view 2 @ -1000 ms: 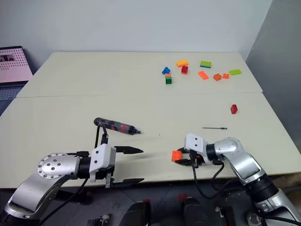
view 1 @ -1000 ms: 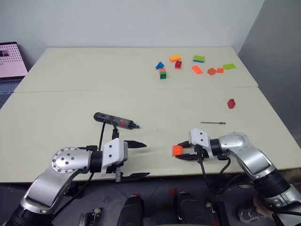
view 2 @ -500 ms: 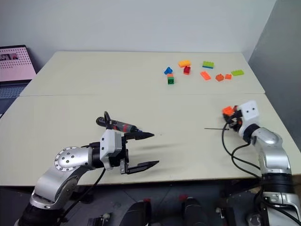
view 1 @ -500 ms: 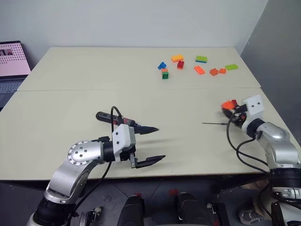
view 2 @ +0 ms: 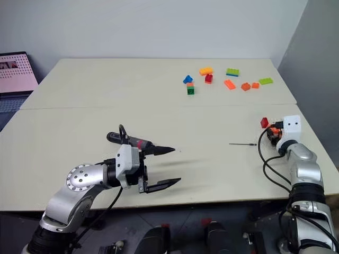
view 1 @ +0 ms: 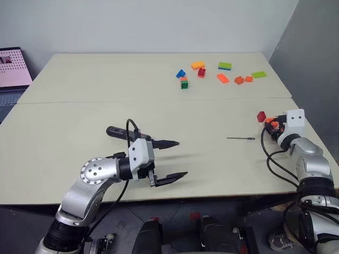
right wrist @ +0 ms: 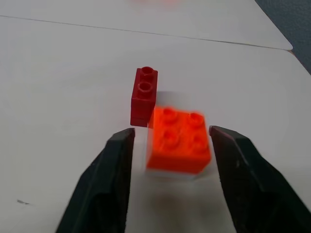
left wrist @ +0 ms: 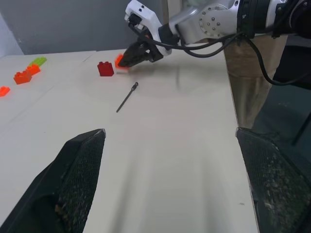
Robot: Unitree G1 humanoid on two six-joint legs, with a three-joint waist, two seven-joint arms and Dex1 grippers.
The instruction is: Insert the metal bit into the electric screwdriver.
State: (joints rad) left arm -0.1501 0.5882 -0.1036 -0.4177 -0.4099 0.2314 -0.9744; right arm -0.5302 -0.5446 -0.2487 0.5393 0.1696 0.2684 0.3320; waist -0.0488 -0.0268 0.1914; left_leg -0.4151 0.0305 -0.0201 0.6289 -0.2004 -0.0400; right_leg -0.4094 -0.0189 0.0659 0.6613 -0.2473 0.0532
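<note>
Since a second ago, swung from the near middle of the tabletop [view 1: 63, 121] out to its right edge, the right gripper [right wrist: 170, 160], carrying the orange brick [right wrist: 179, 140] along; now parked just beside the lone red brick [view 1: 260, 116], black fingers [right wrist: 104, 179] spread either side of the orange brick with a visible gap on each side, so apart and no longer clamped. Shifted a little toward the middle as well, the left gripper [view 1: 172, 159], fingers wide apart, nothing between them, pointing across toward the right side. Lying flat on the tabletop, the metal bit [view 1: 240, 138], thin and dark, a short way from the red brick toward the centre, touched by neither gripper. Resting behind the left gripper's upper finger, the electric screwdriver [view 1: 117, 132], black with its red band partly hidden by the gripper's white housing. Pale cream tabletop, made of two slabs with a seam running across between the red brick and the far scatter of toy bricks [view 1: 218, 74] in orange, green, blue and red. Beyond that, a plain light wall; to the right, a grey partition [view 1: 312, 58]; off the far left corner, a laptop screen [view 1: 14, 66] showing pink.
</note>
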